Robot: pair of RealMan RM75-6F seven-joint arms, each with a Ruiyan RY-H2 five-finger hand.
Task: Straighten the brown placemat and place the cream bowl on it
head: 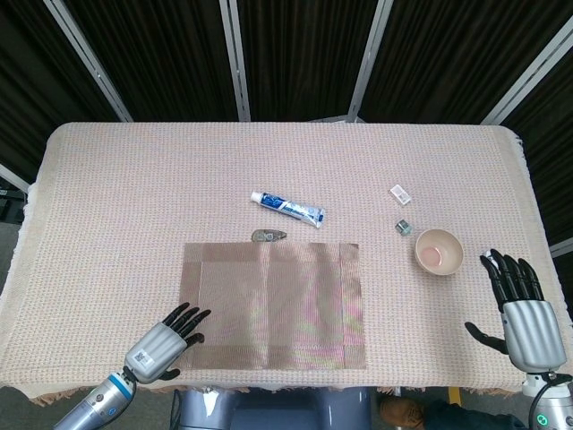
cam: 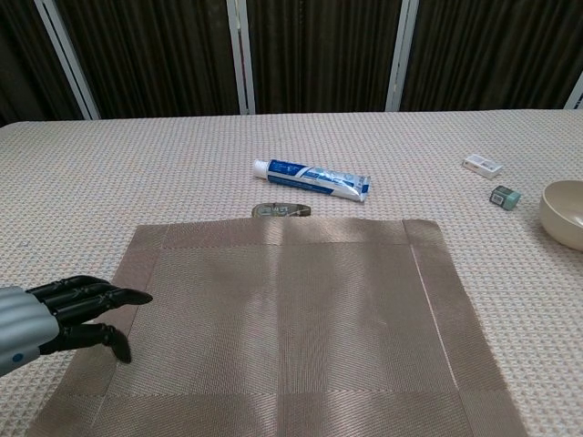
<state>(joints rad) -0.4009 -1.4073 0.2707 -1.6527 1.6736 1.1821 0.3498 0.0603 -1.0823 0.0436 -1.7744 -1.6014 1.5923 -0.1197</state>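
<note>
The brown placemat (head: pixel 273 305) (cam: pixel 291 323) lies flat and square to the table's front edge, near the middle front. My left hand (head: pixel 166 331) (cam: pixel 64 309) rests on its front left corner, fingers stretched out flat, holding nothing. The cream bowl (head: pixel 438 252) (cam: pixel 567 213) stands upright on the tablecloth to the right of the mat, apart from it. My right hand (head: pixel 519 305) hovers open just in front of and to the right of the bowl, fingers spread, not touching it; the chest view does not show it.
A blue and white toothpaste tube (head: pixel 288 208) (cam: pixel 311 178) lies behind the mat. A small flat metal item (head: pixel 268 236) (cam: pixel 280 211) lies at the mat's far edge. A white packet (head: pixel 400 193) (cam: pixel 481 165) and a small green-grey cube (head: pixel 404 227) (cam: pixel 505 195) sit behind the bowl.
</note>
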